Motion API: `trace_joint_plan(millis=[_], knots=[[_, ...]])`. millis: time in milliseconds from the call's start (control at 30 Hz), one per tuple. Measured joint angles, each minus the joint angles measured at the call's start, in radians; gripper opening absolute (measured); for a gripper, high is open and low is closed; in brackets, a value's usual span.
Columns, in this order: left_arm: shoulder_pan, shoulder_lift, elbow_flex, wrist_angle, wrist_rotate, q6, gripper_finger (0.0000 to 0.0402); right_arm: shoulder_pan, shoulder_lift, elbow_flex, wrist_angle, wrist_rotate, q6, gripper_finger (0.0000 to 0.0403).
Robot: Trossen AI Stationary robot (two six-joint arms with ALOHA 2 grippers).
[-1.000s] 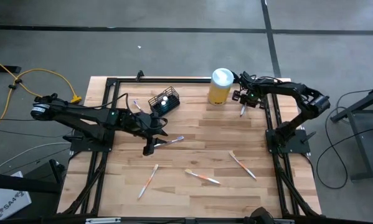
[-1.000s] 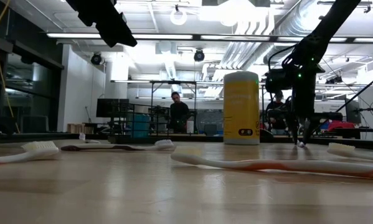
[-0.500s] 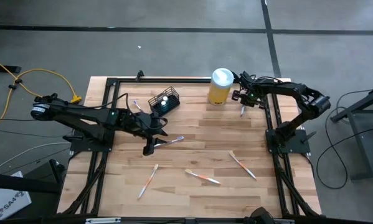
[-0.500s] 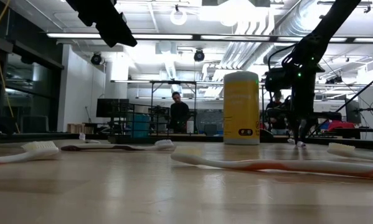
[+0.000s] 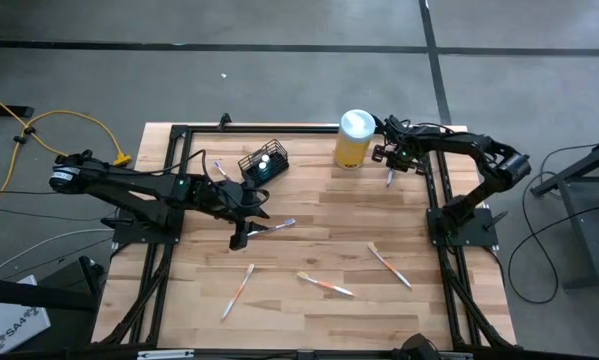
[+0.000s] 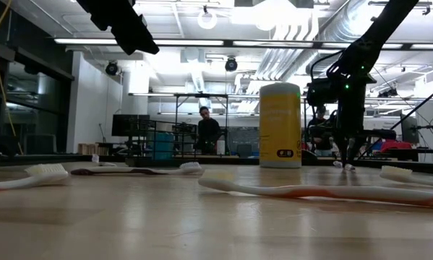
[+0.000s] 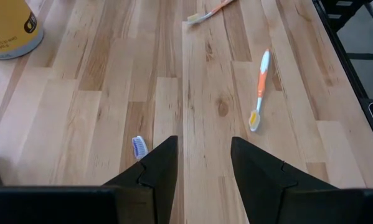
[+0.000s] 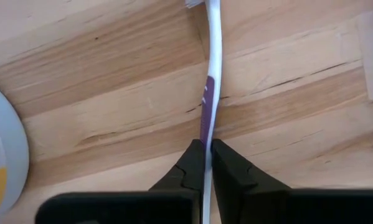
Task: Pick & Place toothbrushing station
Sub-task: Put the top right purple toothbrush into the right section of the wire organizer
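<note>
The black wire-mesh holder [image 5: 264, 163] sits on the table's far left-centre with a white item in it. The yellow canister [image 5: 353, 139] with a white lid stands to its right. My right gripper [image 5: 392, 163] is just right of the canister, shut on a white-and-purple toothbrush [image 8: 210, 74]. My left gripper [image 5: 246, 230] hovers open and empty over the middle-left of the table. A blue-headed toothbrush [image 7: 139, 147] lies beside its fingers. My right gripper pinches the toothbrush's handle [image 8: 204, 142] between its two fingers, which stand across the handle. The fingers point down from above. The brush runs nearly flat along the table; whether the tip touches the wood I cannot tell.
Three loose toothbrushes lie on the near half of the table [image 5: 237, 290], [image 5: 325, 286], [image 5: 390, 266], and another lies left of the holder [image 5: 219, 168]. Black frame rails [image 5: 434, 200] run along the table's sides. People stand in the room behind [image 6: 206, 130].
</note>
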Motion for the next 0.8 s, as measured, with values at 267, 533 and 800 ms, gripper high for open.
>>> trace_joint_plan(millis=[267,533,800], knots=[[0.0,0.0,0.0,0.0,0.0,0.001,0.0145,0.0,0.004,-0.003,-0.002,0.006,0.0,0.0045],[0.0,0.0,0.0,0.0,0.0,0.001,0.0145,0.0,0.004,-0.003,0.004,0.005,0.017,0.0062],[0.0,0.0,0.0,0.0,0.0,0.001,0.0145,0.0,0.004,-0.003,0.018,0.012,0.046,0.0063]])
